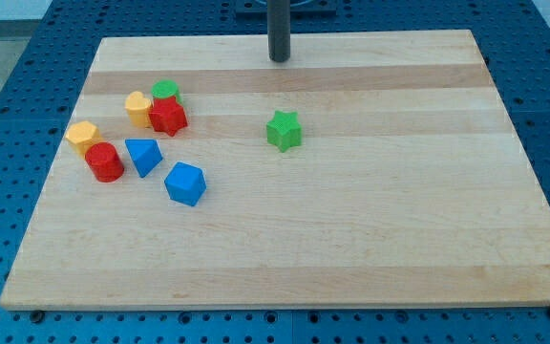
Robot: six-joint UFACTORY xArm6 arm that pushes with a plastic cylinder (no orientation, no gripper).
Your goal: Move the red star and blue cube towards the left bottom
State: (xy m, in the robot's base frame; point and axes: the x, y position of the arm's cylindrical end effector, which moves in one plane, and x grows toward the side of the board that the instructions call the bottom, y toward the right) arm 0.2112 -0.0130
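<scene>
Rod w/ no claw; my tip point(280, 59) rests at board's point(370, 248) 12 o'clock, well apart from red star point(169, 117) & blue cube point(185, 183) at 9 o'clock.

**One raised view from the near edge**

Looks down at a slant from above the worktop's point(351, 239) near edge, facing its far edge. Set far enough back to take in all corners but the near right one, with blue perforated surround point(8, 96) showing along each side. Far edge appears narrower than near edge. No second view.
</scene>
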